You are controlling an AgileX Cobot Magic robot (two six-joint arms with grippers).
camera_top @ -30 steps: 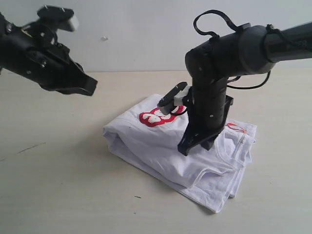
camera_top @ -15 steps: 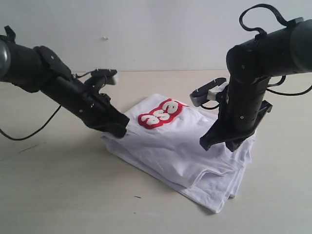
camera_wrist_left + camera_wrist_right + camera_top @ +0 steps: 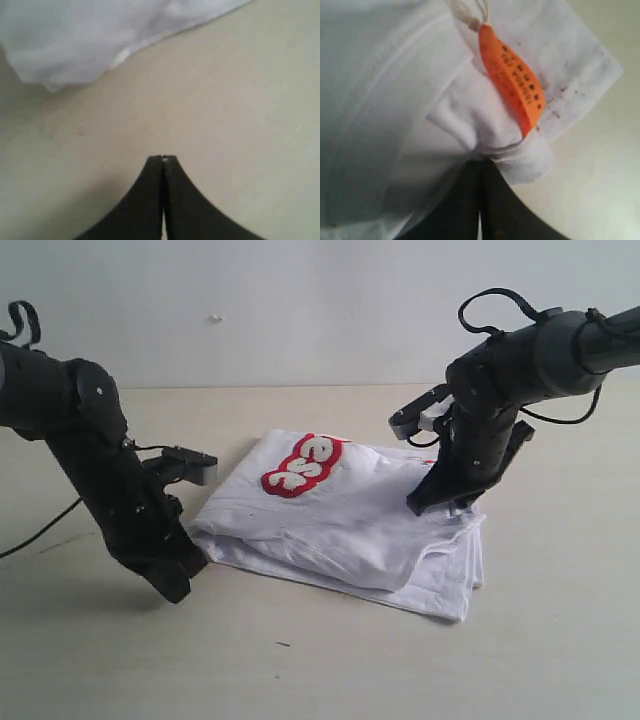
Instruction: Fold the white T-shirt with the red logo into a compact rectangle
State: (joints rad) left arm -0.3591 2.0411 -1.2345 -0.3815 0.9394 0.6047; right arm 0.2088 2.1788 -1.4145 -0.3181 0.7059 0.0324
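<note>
Black right arm (image 3: 495,380) angles down, closed fingers (image 3: 428,500) touching white T-shirt (image 3: 340,525).

Soft white cloth T-shirt (image 3: 340,525); matt black pincer (image 3: 162,162)

folded white T-shirt (image 3: 340,525) takes up mid table (image 3: 300,670), left gripper (image 3: 172,585) low just beside its near-left corner, right gripper (image 3: 425,505) down on its far-right edge, free tabletop near side and far left, shirt top between arms reachable from above
</note>
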